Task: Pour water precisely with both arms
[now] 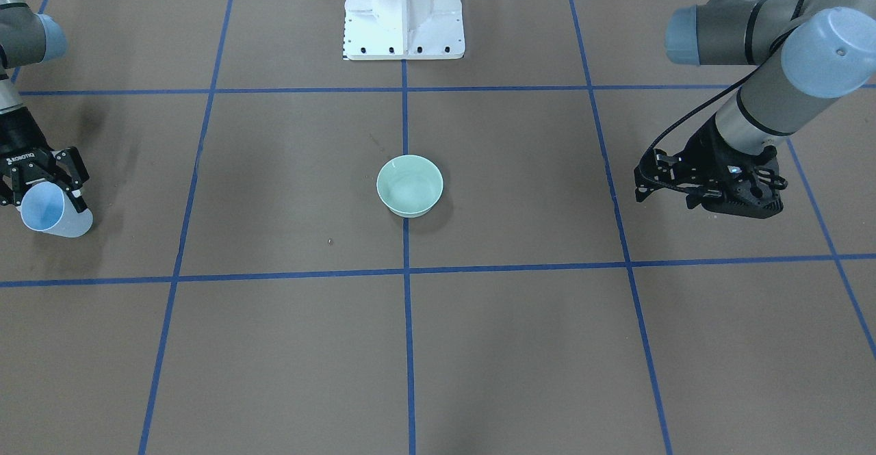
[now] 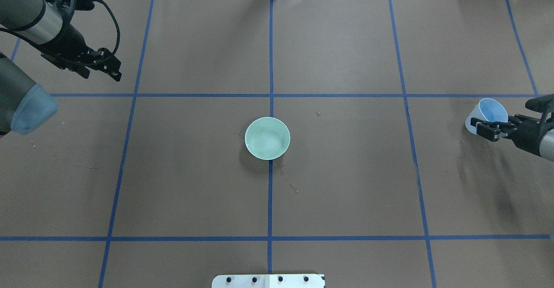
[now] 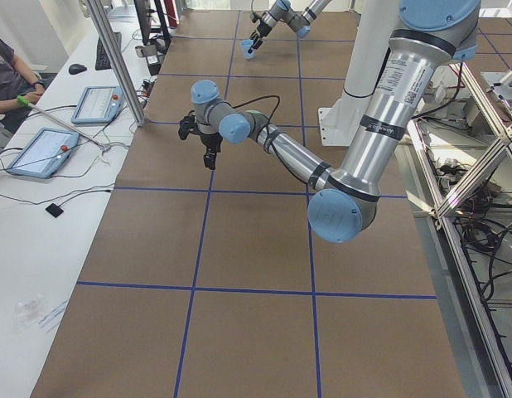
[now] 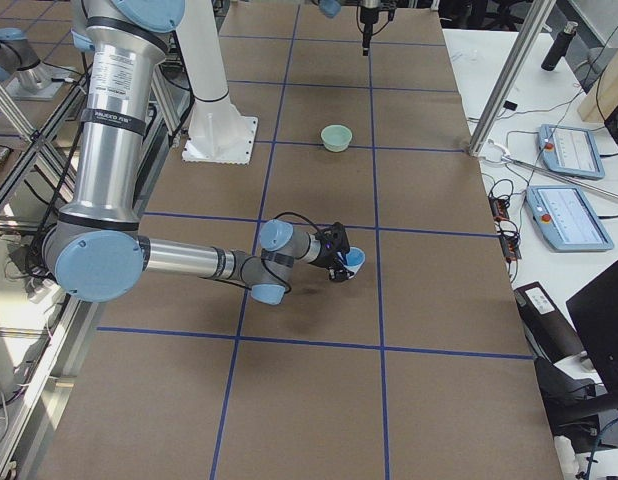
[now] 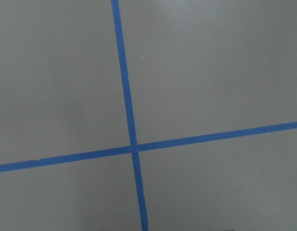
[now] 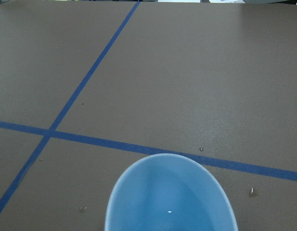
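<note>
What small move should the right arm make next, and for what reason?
Probably set the blue cup down here and let it go. The right gripper is shut on the cup far out to the side, while the bowl stands alone at the centre.

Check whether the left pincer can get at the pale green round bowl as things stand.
Probably yes. The left pincer holds nothing; only bare brown table lies between it and the pale green round bowl. The right pincer, gripping a light-blue cup, is far off.
</note>
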### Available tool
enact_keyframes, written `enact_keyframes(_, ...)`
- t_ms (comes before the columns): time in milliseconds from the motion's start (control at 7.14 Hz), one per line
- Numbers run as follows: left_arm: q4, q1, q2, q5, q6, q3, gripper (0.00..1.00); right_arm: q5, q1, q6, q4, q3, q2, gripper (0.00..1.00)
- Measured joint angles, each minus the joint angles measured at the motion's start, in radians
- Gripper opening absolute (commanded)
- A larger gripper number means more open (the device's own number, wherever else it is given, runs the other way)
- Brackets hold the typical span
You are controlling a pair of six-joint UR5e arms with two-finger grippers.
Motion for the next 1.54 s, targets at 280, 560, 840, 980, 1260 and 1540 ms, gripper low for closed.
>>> enact_keyframes(280, 0.0, -0.001, 0.0, 0.0, 0.0, 0.0, 0.86, -0.007, -0.01, -0.023, 0.0, -0.006, 0.002, 0.47)
enact_keyframes(560, 0.001, -0.001, 0.0, 0.0, 0.001, 0.0, 0.86, -0.007, -0.013, -0.034, 0.0, -0.012, 0.003, 0.78)
enact_keyframes(840, 0.001, -0.001, -0.001, 0.0, 0.002, 0.0, 0.86, -0.002, -0.014, -0.034, 0.001, -0.014, 0.001, 0.99)
enact_keyframes(980, 0.001, -0.002, -0.001, 0.0, 0.002, 0.0, 0.86, 0.002, -0.014, -0.031, 0.005, -0.015, -0.001, 0.99)
enact_keyframes(1260, 0.002, -0.002, 0.0, 0.0, 0.002, 0.0, 0.86, 0.015, -0.013, -0.027, 0.021, -0.014, -0.012, 0.99)
enact_keyframes(1540, 0.002, -0.002, 0.0, 0.0, 0.002, 0.0, 0.86, 0.038, -0.012, -0.026, 0.085, -0.011, -0.071, 0.99)
